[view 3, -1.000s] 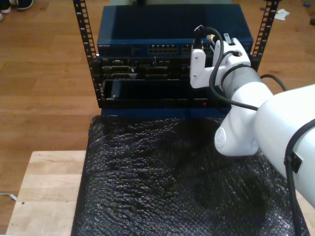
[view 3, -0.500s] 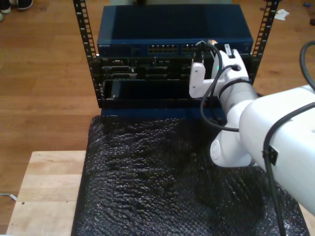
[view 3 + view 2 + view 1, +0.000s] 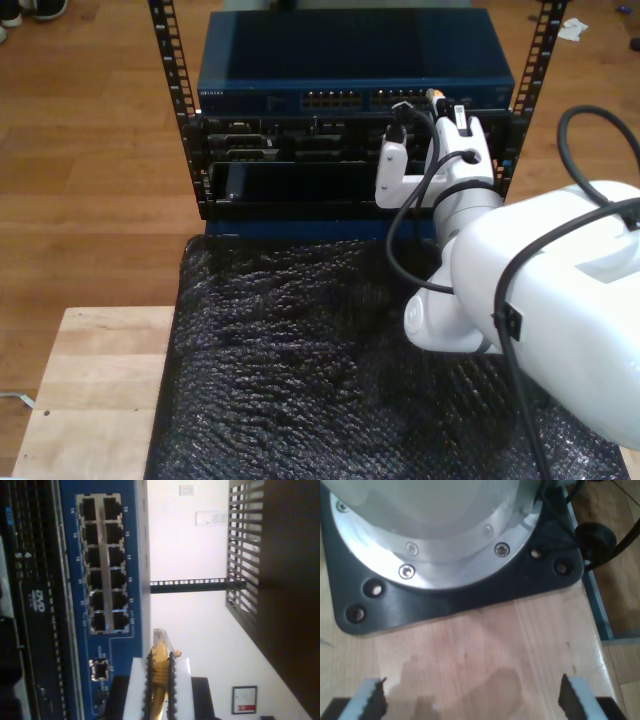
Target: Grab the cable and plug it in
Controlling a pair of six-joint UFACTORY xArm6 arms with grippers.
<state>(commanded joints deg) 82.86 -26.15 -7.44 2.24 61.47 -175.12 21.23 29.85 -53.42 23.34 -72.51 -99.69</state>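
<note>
Since the earlier frame your second end effector [image 3: 159, 680] has edged lower by the blue switch [image 3: 350, 98], clamped on the cable [image 3: 160, 652] beside its ports (not yet seated), while your first end effector [image 3: 470, 700] hangs apart over the worktop [image 3: 485, 650].

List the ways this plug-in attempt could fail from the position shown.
1. My second gripper holds the cable with its plug beside the blue switch, past the face's edge rather than in front of a port; pushing on could hit the chassis.
2. The plug sticks out well past the fingers, so it may twist in the grip against the switch face before it seats.
3. In the exterior view, the ports look small, so alignment is hard to check.
</note>
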